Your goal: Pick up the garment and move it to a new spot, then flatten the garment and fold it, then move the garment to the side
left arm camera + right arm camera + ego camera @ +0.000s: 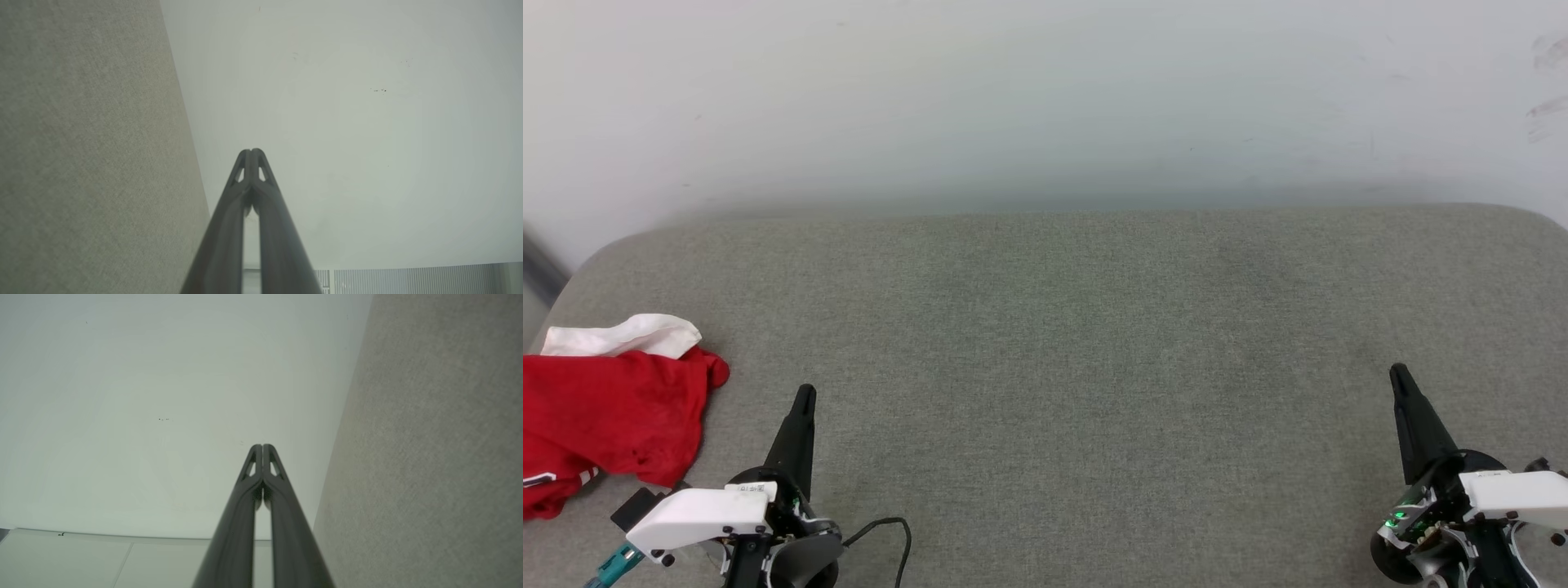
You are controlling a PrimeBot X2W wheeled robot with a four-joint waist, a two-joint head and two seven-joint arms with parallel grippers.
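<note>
Left hand (803, 394) low left, fingers pressed together, holding nothing, tip pointing up over grey fabric counter (1078, 327). Right hand (1398, 374) low right, same: pinched closed, empty. Garment (613, 416), red with white sleeve on its far side, lies crumpled at counter's left edge, near left hand, clear of its fingers. White wall (1045, 98) behind.

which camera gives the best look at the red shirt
The head view: the garment lies bunched at the left edge of the grey cushion, partly cut off by the frame. Both wrist views face cushion and white wall past shut fingers.
</note>
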